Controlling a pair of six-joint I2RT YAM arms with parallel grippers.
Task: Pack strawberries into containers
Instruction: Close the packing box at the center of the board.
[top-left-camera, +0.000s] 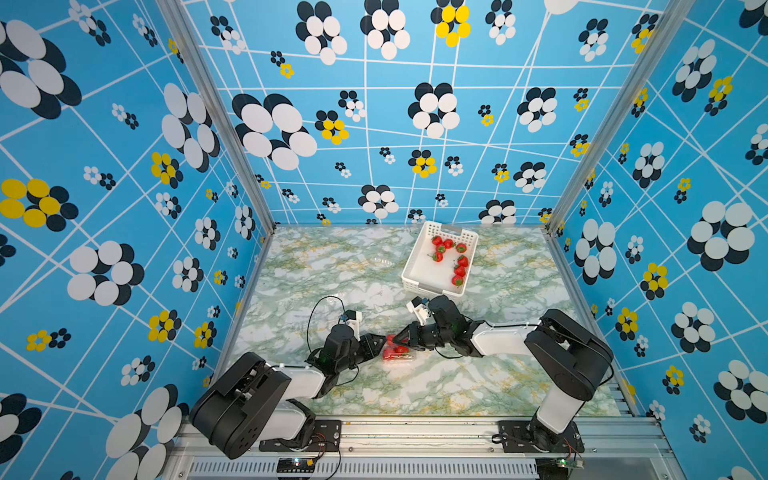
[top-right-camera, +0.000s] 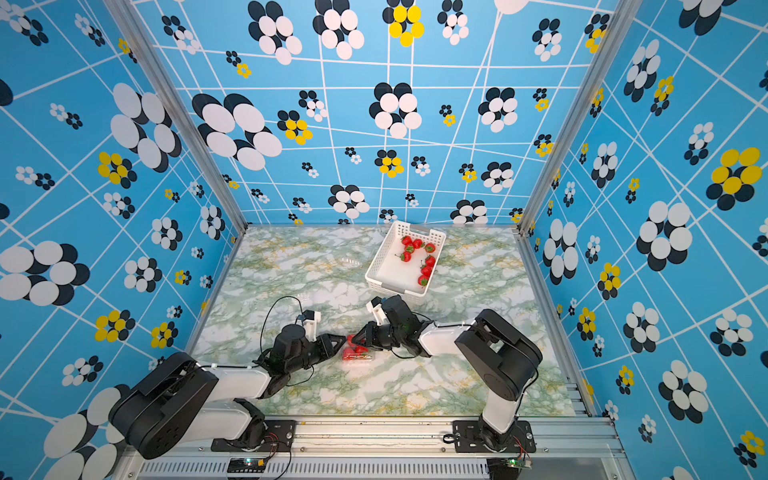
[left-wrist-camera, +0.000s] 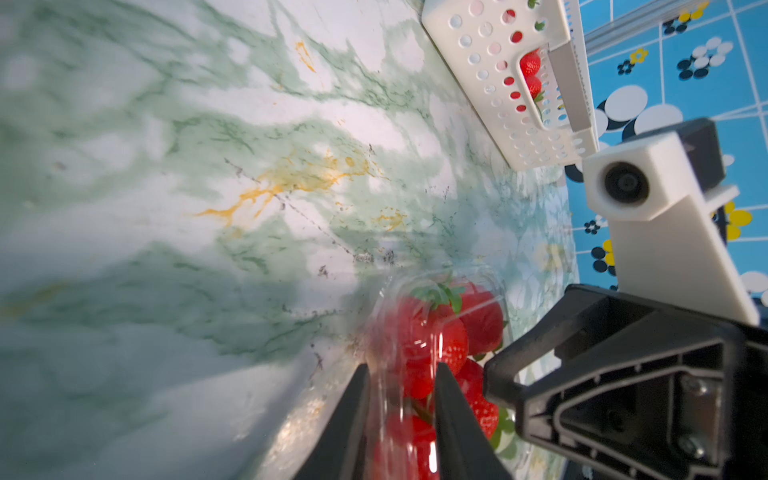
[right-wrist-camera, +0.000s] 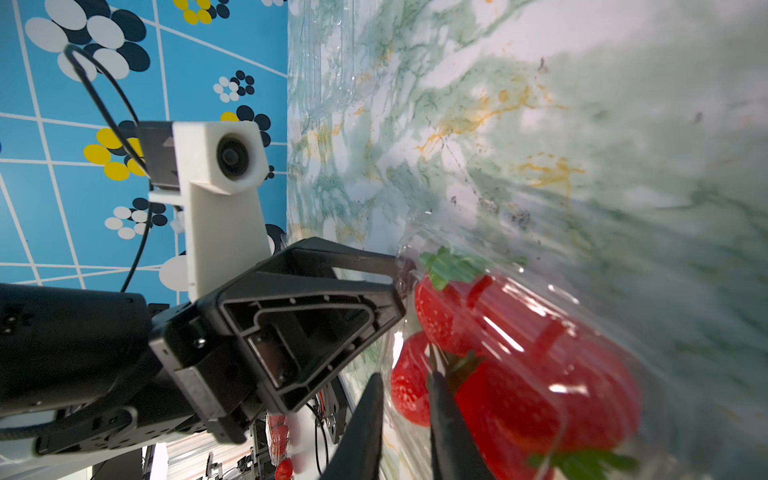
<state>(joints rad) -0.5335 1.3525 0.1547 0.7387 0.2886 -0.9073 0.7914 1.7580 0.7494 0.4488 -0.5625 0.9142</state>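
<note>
Left wrist view shows the container (left-wrist-camera: 409, 299) up close: a small clear plastic box, somewhat blurred, packed with glossy red strawberries (left-wrist-camera: 436, 336) whose green caps press against the film. In both top views it sits on the near middle of the table (top-left-camera: 332, 270), right between the two gripper tips. Several loose strawberries (top-left-camera: 459, 271) lie in a white perforated basket (top-left-camera: 415, 266) toward the far side, a little right of centre.

The table top is a green-and-white marble print with yellow veins. Blue walls (top-left-camera: 374, 124) with white lines and black, white and yellow flower shapes close it in on the left, right and far sides.

Both arms reach low from the near rail and angle inward, meeting at the box. The left gripper (left-wrist-camera: 401, 368) comes in from the left; its fingers stand parted, loose about the clear rim that runs through the gap. The right gripper (right-wrist-camera: 405, 376) comes in from the right, its fingers parted too, with the container's rim in the gap.
</note>
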